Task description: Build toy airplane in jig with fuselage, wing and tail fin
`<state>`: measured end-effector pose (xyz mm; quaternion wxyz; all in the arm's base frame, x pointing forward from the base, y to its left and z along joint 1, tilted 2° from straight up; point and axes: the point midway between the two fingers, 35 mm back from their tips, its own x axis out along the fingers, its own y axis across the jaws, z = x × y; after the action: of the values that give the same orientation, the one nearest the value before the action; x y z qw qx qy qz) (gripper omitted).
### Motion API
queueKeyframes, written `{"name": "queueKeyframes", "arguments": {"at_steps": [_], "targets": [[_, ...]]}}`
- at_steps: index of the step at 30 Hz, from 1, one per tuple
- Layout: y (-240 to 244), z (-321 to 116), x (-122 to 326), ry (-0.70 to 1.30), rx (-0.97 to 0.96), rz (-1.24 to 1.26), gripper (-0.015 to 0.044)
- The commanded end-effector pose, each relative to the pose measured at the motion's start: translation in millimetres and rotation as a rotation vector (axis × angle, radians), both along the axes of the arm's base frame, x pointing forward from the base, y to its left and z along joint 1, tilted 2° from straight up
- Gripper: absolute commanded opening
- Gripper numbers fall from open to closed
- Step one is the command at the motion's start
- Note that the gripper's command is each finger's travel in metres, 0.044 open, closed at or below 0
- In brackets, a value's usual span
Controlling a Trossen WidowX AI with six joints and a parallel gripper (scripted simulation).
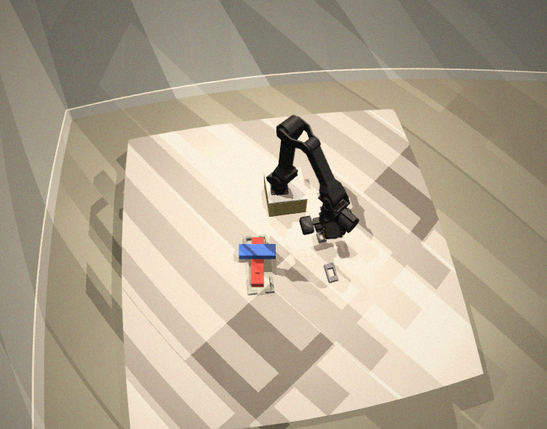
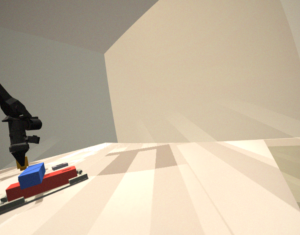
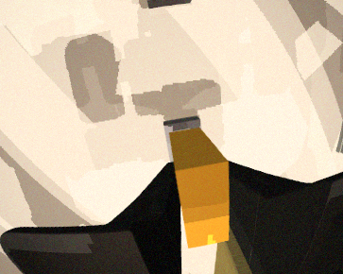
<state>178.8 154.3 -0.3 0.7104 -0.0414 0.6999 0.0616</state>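
My gripper [image 2: 22, 165] [image 3: 190, 165] is shut on the orange tail fin [image 2: 26, 163] [image 3: 203, 184]. The fin is held upright, above a small grey holder [image 1: 321, 237] [image 3: 186, 124]. In the top view the arm mostly hides the fin. The red fuselage [image 1: 257, 267] [image 2: 58, 177] lies flat in the pale green-grey jig [image 1: 268, 276] [image 2: 79, 178], left of the gripper in the top view. The blue wing [image 1: 257, 250] [image 2: 31, 178] lies crosswise on top of the fuselage; its tab is hidden. The tail socket [image 1: 257, 276] [image 2: 66, 170] is open, near the fuselage's far end from the wing.
A second grey frame [image 1: 332, 279] [image 2: 59, 166] lies on the table [image 1: 172, 295], right of the jig in the top view. The arm's boxy base [image 1: 287, 208] stands behind the jig there. The wing stands higher than the fuselage.
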Motion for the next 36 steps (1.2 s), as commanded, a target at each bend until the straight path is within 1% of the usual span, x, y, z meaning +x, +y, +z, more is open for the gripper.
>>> {"name": "queueKeyframes", "arguments": {"at_steps": [1, 26, 30, 36], "targets": [[1.6, 13.5, 2.1, -0.006, 0.007, 0.001, 0.0000], [-6.8, 90.7, -6.1, -0.009, 0.008, 0.000, 0.0000], [-7.9, 92.6, -5.2, -0.009, 0.008, -0.001, 0.0000], [-13.5, 91.4, 7.4, -0.010, 0.007, -0.013, 0.0000]]}}
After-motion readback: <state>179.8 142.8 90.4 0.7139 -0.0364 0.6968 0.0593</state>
